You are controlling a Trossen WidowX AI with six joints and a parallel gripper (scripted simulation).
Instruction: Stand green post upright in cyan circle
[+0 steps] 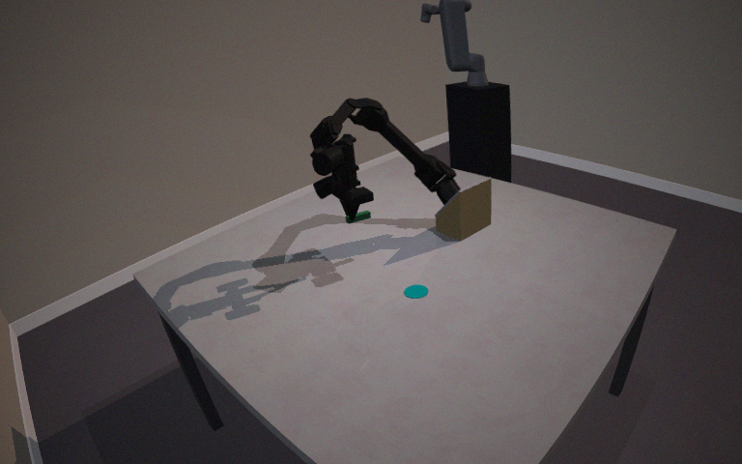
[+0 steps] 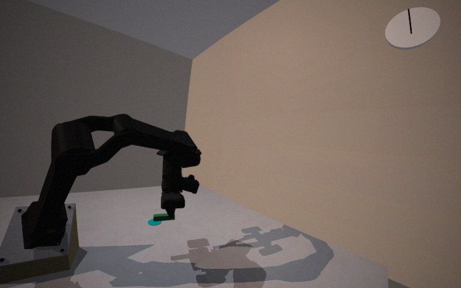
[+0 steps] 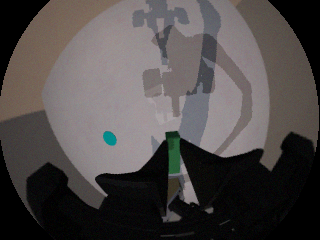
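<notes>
fingers: the fingers (image 1: 353, 217) (image 2: 170, 216) are pinching the green post near one end, leaving most of its length sticking out, probably so that the free end can become the foot.
green post: the green post (image 1: 360, 217) (image 2: 162, 216) (image 3: 173, 155) is hanging above the bench (image 1: 492, 328) (image 2: 111, 224) (image 3: 95, 90), lying roughly level; the lift is likely giving it room to swing upright.
cyan circle: the cyan circle (image 1: 416, 291) (image 2: 154, 222) (image 3: 109, 138) is lying flat on the bench, well apart from the post in the top view, marking where the foot should be landing.
arm: the arm (image 1: 402, 143) (image 2: 142, 139) is reaching out from its mount and pointing the fingers down, a pose that is suiting a pick from above but is keeping the post sideways.
next need: the wrist is needing to pitch so the post is standing on end, while the arm is carrying it over the circle.
risk: an end grip is perhaps letting the post pivot if it is touching down tilted.
</notes>
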